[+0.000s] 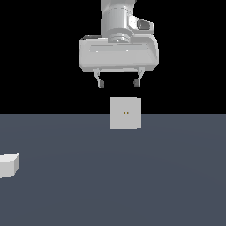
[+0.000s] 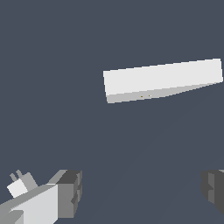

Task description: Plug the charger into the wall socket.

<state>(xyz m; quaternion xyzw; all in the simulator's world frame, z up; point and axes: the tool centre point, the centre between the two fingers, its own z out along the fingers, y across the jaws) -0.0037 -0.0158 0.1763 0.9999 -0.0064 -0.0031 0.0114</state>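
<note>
Hanging high above the dark grey table (image 1: 132,185): one white and grey gripper (image 1: 119,83), spread wide, holding nothing. Probably spread like that so as to be ready to grab.

Standing upright far back in the middle: one flat light-grey square wall socket (image 1: 126,113) with two tiny yellowish holes. Facing the near side, likely so a plug can be pushed straight in. Seen from above in the wrist view as a long pale slab (image 2: 162,80).

Lying on the table at the exterior view's left, nearer than the socket and well apart from it: one small off-white block charger (image 1: 9,164), half cut off by the picture edge. In the wrist view (image 2: 20,185), two little prongs poking out of it. Not picked up yet, so plugging in not started.
</note>
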